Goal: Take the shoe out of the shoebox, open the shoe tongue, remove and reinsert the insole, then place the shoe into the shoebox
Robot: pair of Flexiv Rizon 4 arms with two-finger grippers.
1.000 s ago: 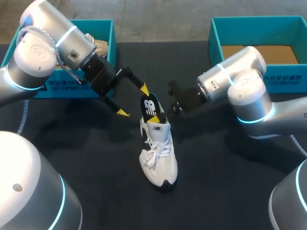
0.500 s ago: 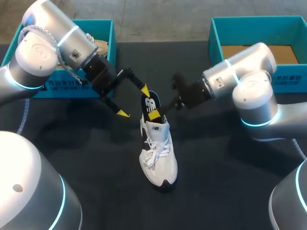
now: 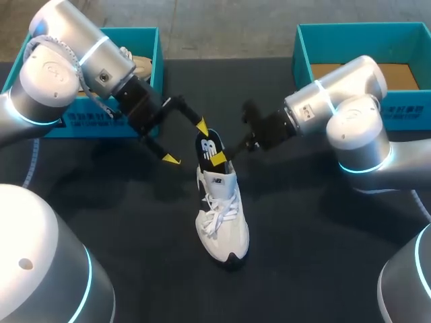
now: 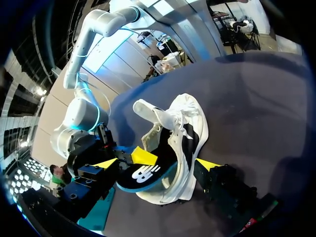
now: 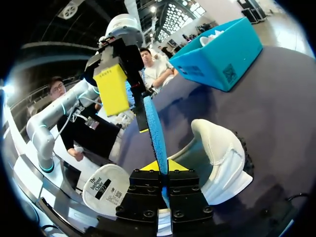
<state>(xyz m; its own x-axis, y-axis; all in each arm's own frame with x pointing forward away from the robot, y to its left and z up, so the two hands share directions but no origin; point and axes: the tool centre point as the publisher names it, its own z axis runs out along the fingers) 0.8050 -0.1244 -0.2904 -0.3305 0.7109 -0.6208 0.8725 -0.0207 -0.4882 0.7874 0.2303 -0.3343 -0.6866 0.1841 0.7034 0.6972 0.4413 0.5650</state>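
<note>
Insole half out of shoe on table, pinched by right gripper; left gripper wide open, empty, just beside insole. Likely removal step; next, pull clear without tipping shoe.

You have the shoe mid-bench, toe toward the robot, with the insole rising from its heel end. The left gripper sits just left of the insole; the right gripper grips it from the right. The left shoebox and right shoebox stand behind.
</note>
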